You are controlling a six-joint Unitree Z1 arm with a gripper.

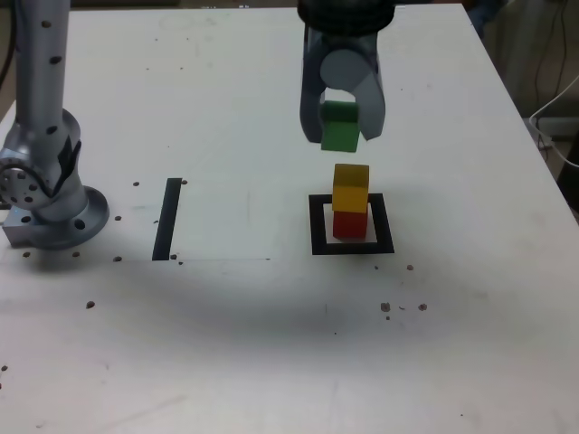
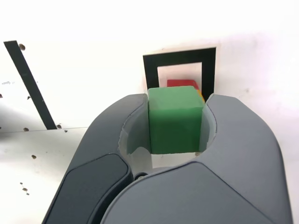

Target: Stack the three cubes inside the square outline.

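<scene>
My gripper (image 1: 342, 127) is shut on the green cube (image 1: 341, 127) and holds it in the air above the other two cubes. The yellow cube (image 1: 351, 186) rests on the red cube (image 1: 350, 223), and that pair stands inside the black square outline (image 1: 318, 226) on the white table. A clear gap separates the green cube from the yellow one below it. In the wrist view the green cube (image 2: 175, 119) fills the space between the two grey jaws of the gripper (image 2: 175, 122), with a sliver of the red cube (image 2: 180, 83) and the square outline (image 2: 151, 70) showing beyond it.
A straight black strip (image 1: 167, 218) lies on the table at the exterior view's left, next to the arm's grey base (image 1: 47, 194). Small dark holes dot the tabletop. The strip (image 2: 30, 84) also shows in the wrist view.
</scene>
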